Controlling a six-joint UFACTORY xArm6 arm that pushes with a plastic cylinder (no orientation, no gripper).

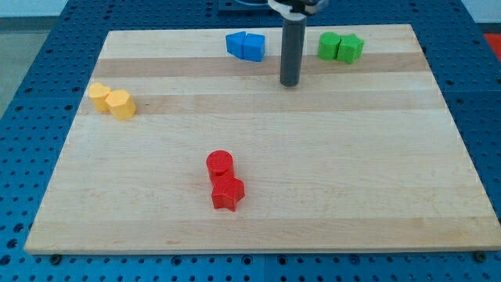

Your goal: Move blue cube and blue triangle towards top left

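Observation:
The blue cube [254, 47] and the blue triangle [235, 44] sit touching side by side near the view's top edge, a little left of centre, the triangle on the left. My tip [290, 82] rests on the board just right of and slightly below the blue cube, with a small gap between them. The dark rod rises straight up from the tip to the view's top.
Two green blocks [340, 47] sit together right of the rod at the view's top. Two yellow blocks [112, 101] lie at the left edge of the wooden board [352, 180]. A red cylinder [220, 164] and a red star [228, 192] sit low centre.

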